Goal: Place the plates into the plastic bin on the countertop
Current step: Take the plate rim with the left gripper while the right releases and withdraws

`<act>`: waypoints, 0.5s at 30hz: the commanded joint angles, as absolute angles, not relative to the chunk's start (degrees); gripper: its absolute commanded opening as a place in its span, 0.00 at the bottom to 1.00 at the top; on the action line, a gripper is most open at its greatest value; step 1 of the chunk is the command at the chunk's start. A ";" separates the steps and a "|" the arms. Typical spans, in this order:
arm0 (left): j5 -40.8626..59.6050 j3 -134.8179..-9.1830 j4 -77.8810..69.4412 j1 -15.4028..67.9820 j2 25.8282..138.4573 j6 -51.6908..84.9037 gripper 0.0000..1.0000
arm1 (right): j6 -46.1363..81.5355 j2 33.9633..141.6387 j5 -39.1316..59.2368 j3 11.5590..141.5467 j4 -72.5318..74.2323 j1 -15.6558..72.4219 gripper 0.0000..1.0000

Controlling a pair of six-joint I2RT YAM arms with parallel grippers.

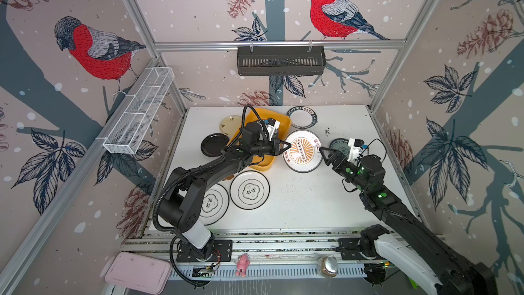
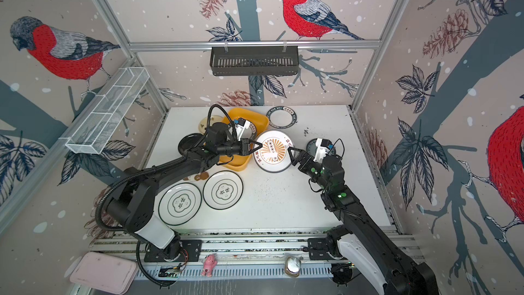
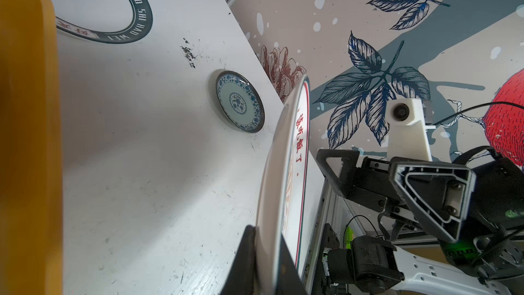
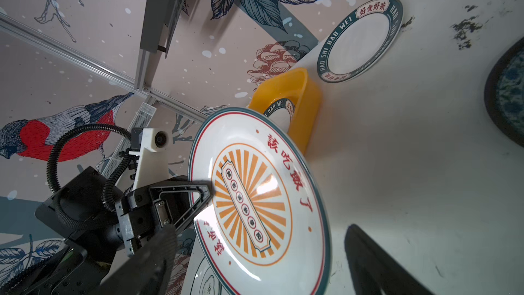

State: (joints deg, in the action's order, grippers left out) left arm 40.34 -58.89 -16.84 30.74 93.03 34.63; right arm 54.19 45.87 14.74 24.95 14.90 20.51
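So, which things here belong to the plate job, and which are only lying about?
Job: plastic bin; sunburst plate, held by the left gripper; right gripper, open; teal plate; lettered-band plate; black plate; cream plate; two black-rimmed plates.
Lying about: pink tray; pink toy; black wall basket; white mesh rack.

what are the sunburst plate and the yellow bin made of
The sunburst plate looks like glazed ceramic or melamine; I cannot tell which. It is glossy white, with sharp glare streaks across the printed orange rays. The yellow bin looks like moulded plastic with a smooth, low-sheen finish: rounded corners, a thick even wall and a faintly translucent rim.
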 commanded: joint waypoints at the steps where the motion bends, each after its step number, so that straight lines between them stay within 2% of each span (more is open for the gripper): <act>1: 41.06 -59.05 -18.92 30.47 92.63 35.44 0.11 | 53.70 45.35 12.85 25.14 14.37 20.72 0.94; 15: 39.50 -57.48 -20.46 27.84 92.00 40.12 0.03 | 53.50 45.56 13.31 25.58 15.44 21.16 0.95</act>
